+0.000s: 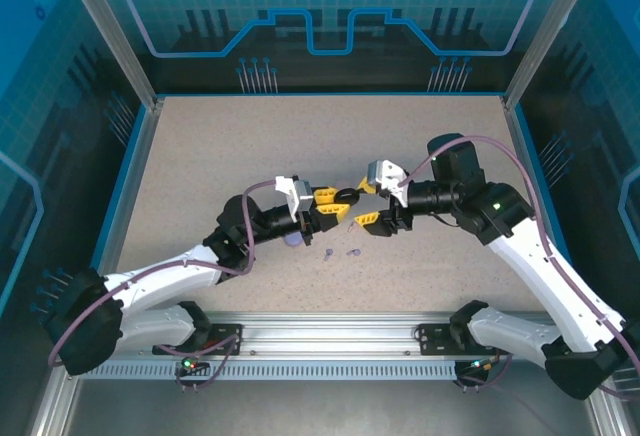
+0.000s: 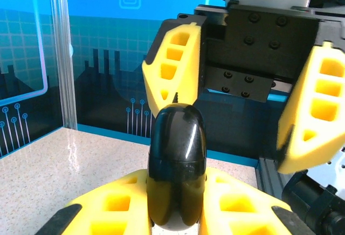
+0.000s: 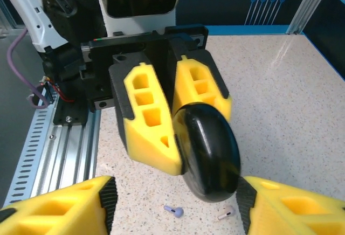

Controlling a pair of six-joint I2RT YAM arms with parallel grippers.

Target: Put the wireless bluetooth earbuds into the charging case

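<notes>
Evidently, the glossy black rounded charging case (image 3: 207,159) was clamped in the left gripper (image 1: 338,206) above the speckled table (image 3: 280,95). The right gripper (image 2: 242,89) was spread wide, facing it. A tiny lilac earbud (image 3: 173,211) and a tiny pink earbud (image 3: 226,212) were left loose below. Both were judged light and slick, best pinched by the stem.

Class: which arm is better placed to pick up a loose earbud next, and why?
Probably right: the right gripper is open and free; the left gripper is shut on the black case.

left hand (image 1: 334,204): clamped on black case (image 1: 347,196) | right hand (image 1: 367,202): spread wide, facing left hand | arms angled inward
</notes>
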